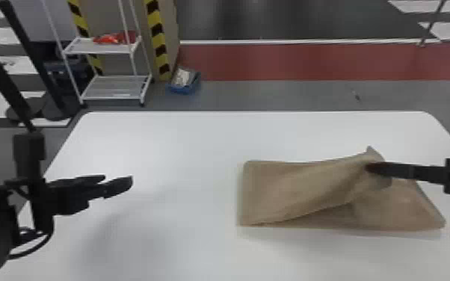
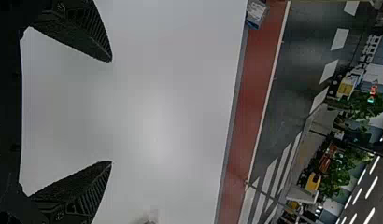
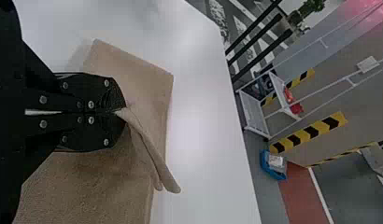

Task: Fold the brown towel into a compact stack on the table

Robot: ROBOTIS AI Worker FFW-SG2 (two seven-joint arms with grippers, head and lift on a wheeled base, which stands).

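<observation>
The brown towel [image 1: 295, 190] lies on the right part of the white table [image 1: 183, 149], its left part flat and folded, its right part lifted into a slanting ridge. My right gripper [image 1: 375, 168] comes in from the right edge, at the raised far edge of the cloth. In the right wrist view the right gripper [image 3: 119, 111] is shut on a pinch of the towel [image 3: 87, 186], and a fold hangs from the fingertips. My left gripper [image 1: 123, 183] is over the table's left side, away from the towel. In the left wrist view the left gripper [image 2: 111, 112] stands wide open with nothing between its fingers.
Past the table's far edge are a white wire shelf [image 1: 114, 87] holding something red, a blue bin [image 1: 185, 84] on the floor and striped yellow-black posts [image 1: 157, 37]. Bare white tabletop [image 1: 183, 246] separates the left gripper from the towel.
</observation>
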